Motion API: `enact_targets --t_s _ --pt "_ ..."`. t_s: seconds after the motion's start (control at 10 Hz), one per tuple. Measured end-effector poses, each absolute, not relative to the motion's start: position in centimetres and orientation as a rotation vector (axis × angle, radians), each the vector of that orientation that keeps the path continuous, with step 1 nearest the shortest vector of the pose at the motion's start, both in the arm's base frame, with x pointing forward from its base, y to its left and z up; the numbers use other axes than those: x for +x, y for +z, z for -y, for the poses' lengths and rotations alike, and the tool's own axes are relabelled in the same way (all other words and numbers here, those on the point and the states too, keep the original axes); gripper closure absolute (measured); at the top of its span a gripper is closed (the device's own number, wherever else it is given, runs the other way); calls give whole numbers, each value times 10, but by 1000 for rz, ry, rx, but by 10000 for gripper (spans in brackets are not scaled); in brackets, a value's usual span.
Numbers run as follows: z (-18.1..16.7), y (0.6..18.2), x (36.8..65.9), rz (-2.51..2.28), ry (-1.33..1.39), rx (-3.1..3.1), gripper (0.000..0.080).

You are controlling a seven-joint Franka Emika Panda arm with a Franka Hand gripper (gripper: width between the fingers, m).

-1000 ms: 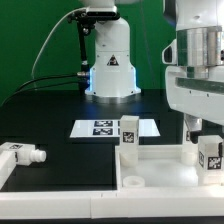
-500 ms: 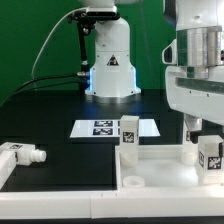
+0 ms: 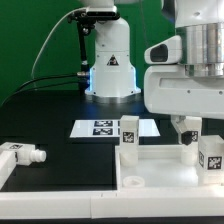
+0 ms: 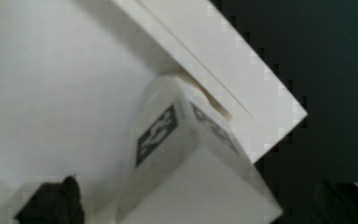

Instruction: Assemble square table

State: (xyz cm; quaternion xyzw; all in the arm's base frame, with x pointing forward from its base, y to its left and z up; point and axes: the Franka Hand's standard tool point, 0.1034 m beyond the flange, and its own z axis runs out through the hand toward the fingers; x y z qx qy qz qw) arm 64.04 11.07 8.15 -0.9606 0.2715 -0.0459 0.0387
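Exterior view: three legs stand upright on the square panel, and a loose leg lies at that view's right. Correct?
No. The exterior view shows the loose leg lying at its left, not right. Three legs do stand upright on the square panel.

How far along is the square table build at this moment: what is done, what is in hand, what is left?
Done: three legs stand upright at corners of the panel. In hand: nothing; the gripper hovers open close to the near leg. Left: the loose leg lying on the exterior view's left.
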Motion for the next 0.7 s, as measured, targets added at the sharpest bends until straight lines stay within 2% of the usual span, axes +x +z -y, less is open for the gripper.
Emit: enact_targets --t_s 0.1,0.4,0.6,0.7 --pt "-119 80 637 -650 -139 -3015 150" --pt "-115 80 639 -436 -158 -3073 150" --pt "-130 84 648 80 -272 -3171 150" --pt "-131 84 649 67 -276 -3171 150"
